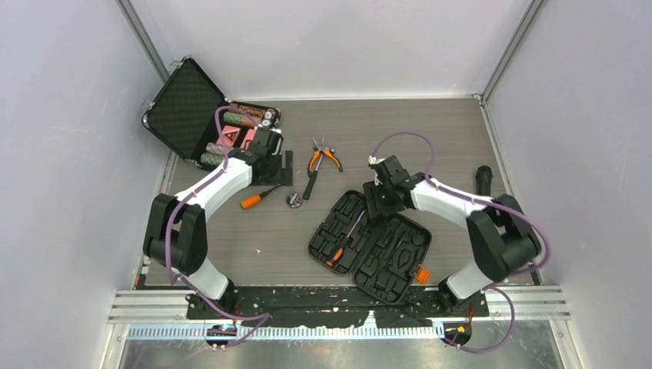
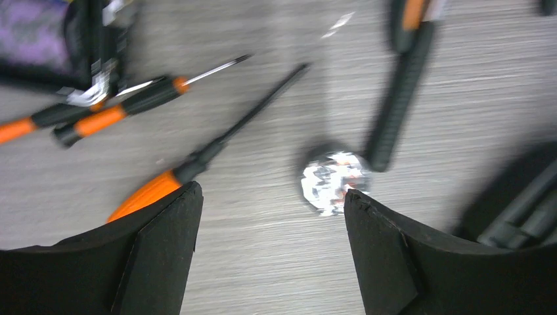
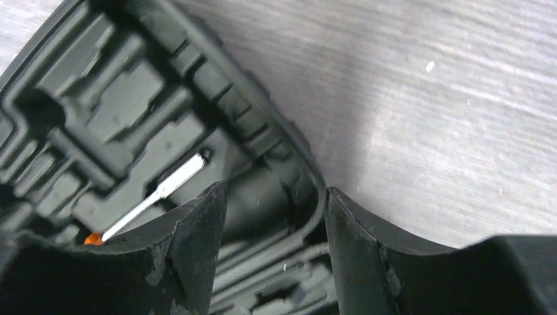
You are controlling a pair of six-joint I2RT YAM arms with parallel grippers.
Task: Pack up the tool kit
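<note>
From above, the left gripper [image 1: 286, 164] hangs over the table [image 1: 446, 138] with its fingers apart and nothing between them. An orange-handled screwdriver [image 1: 257, 198] and a small shiny round thing [image 1: 293, 200] lie just nearer than its tips, and the pliers [image 1: 324, 157] lie off to one side. The right gripper [image 1: 374, 204] stands at the far edge of the tool kit [image 1: 392, 257], which lies spread open and flat.

At the left wrist, both fingers [image 2: 157, 256] stand wide and empty. The screwdriver's orange handle slips behind one tip; the shiny round thing sits just beside the other.

At the right wrist, the fingers [image 3: 197, 249] are parted, straddling the kit's rounded rim. I cannot tell whether they touch it. A silver-shafted screwdriver [image 3: 164, 190] lies in a slot just beside one fingertip.
</note>
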